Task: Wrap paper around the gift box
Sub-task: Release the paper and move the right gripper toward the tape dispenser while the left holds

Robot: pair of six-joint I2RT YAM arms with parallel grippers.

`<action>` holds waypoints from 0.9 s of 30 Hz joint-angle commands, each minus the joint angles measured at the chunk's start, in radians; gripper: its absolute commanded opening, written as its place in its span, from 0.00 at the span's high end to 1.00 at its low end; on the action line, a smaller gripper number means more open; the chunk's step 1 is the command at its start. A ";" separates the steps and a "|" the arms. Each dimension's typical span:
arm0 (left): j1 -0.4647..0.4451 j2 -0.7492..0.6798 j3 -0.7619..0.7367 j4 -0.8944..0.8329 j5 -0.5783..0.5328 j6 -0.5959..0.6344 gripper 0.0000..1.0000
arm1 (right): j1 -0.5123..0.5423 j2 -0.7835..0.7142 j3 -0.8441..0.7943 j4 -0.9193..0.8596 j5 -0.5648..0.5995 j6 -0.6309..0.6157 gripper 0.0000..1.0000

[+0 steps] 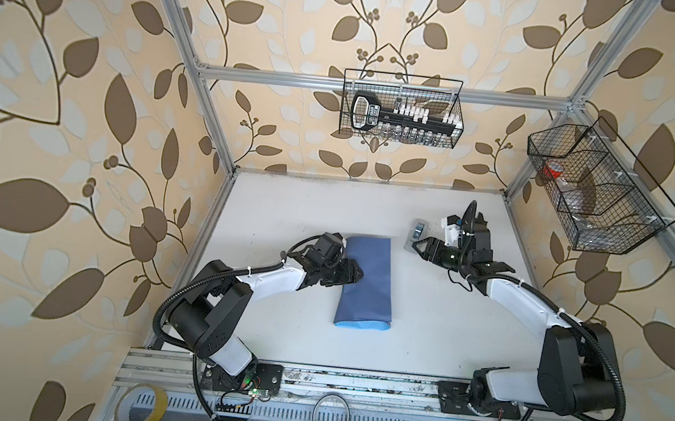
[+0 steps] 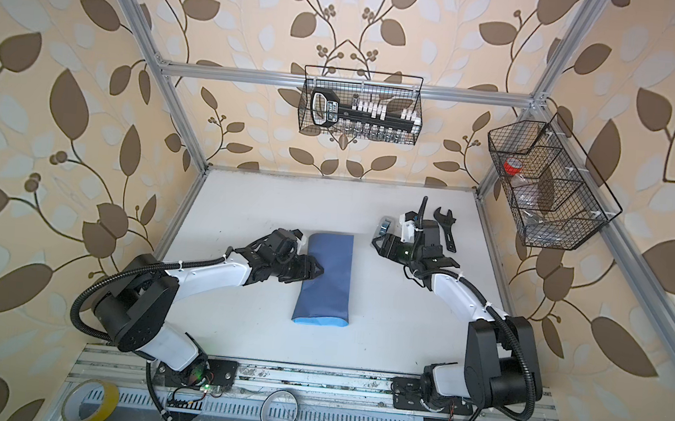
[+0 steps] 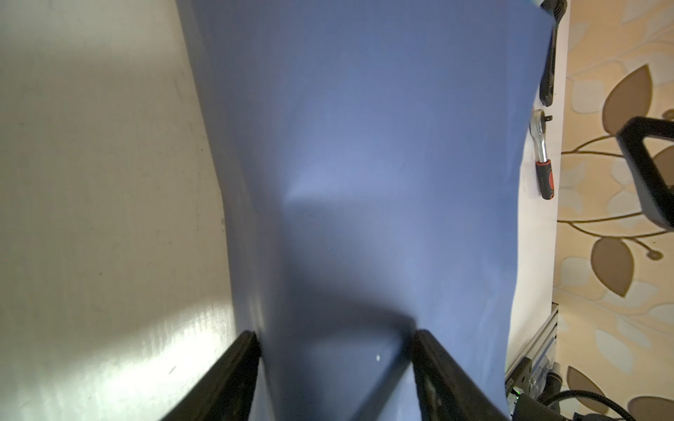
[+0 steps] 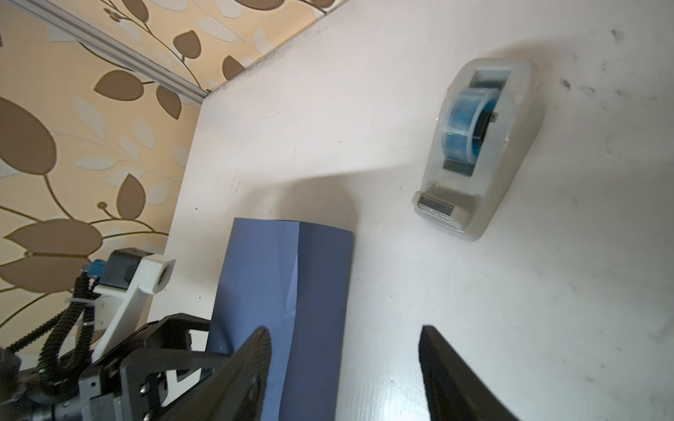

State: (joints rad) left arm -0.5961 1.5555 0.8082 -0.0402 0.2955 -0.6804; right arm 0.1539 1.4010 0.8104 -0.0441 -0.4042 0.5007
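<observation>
The left gripper (image 3: 335,333), jaws spread, seems to pin the folded paper (image 3: 364,127); a slip before the open, empty right gripper (image 4: 344,330) reaches the tape dispenser (image 4: 477,153) could unfold it.

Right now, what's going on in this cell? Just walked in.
The paper lies on the table, folded into a long packet with the dark side up. The gift box isn't visible and is presumably inside. The left gripper sits at the packet's edge nearest that arm, fingers apart over the paper. The right gripper is open and empty, hovering just short of the tape dispenser.
</observation>
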 commanded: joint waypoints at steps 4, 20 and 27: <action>-0.014 0.071 0.000 -0.198 -0.009 0.064 0.32 | -0.005 0.038 0.038 -0.024 0.023 -0.025 0.35; -0.014 0.081 -0.001 -0.200 -0.020 0.058 0.33 | -0.026 0.074 0.058 -0.062 0.019 -0.063 0.36; -0.014 0.077 -0.005 -0.193 -0.043 0.053 0.33 | -0.048 0.180 0.130 -0.034 0.031 -0.008 0.39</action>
State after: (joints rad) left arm -0.5961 1.5833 0.8455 -0.0753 0.3153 -0.6567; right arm 0.1108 1.5383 0.8970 -0.0864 -0.3893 0.4751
